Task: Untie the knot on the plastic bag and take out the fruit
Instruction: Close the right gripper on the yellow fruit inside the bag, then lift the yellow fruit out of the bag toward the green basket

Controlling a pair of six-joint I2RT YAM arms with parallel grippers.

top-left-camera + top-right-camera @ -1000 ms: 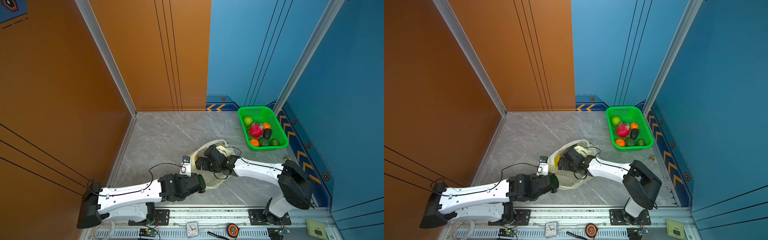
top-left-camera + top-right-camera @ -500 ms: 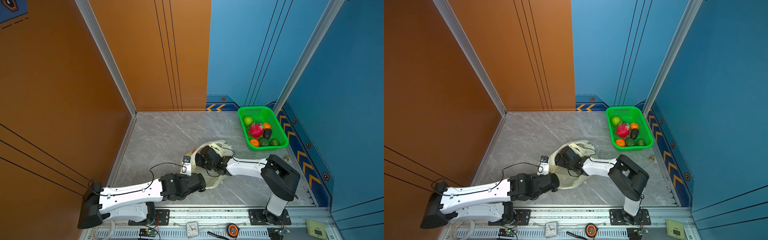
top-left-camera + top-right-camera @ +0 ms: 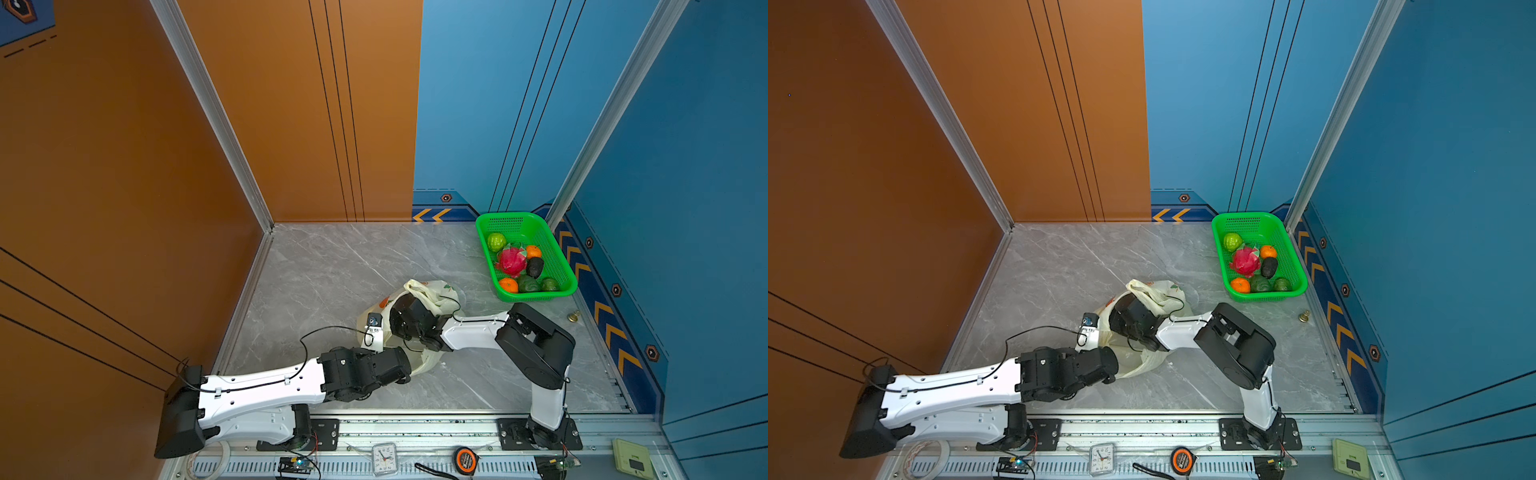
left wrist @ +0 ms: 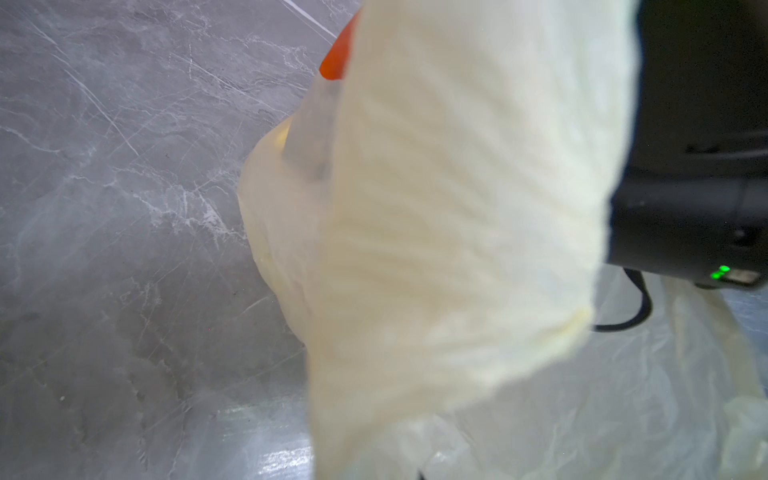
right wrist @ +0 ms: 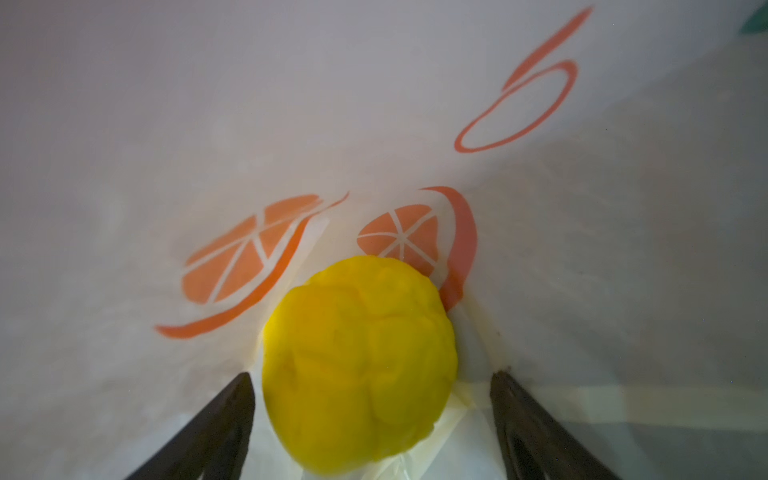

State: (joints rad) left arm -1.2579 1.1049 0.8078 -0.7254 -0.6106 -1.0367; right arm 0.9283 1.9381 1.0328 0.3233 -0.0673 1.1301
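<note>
The cream-yellow plastic bag [image 3: 440,293] [image 3: 1163,291] lies open on the grey floor in both top views. My right arm's wrist reaches into its mouth. Inside, my right gripper [image 5: 372,374] stands open, with a dark finger on each side of a yellow fruit [image 5: 361,332] and a small gap at both. My left gripper [image 3: 406,368] is at the bag's near edge, its fingers hidden under plastic. The bag's film [image 4: 457,208] stretches taut from it in the left wrist view. The knot does not show. Other fruit, among them a pink dragon fruit [image 3: 511,261], lies in the green basket [image 3: 561,266].
The basket stands in the far right corner against the blue wall. A small brass object [image 3: 574,317] lies on the floor near it. A clock [image 3: 384,457] and a tape measure [image 3: 464,459] sit on the front rail. An orange wall closes the left side.
My right arm has folded at the elbow and pushed its gripper further into the bag, and its jaws have narrowed a little. The left arm has held still.
</note>
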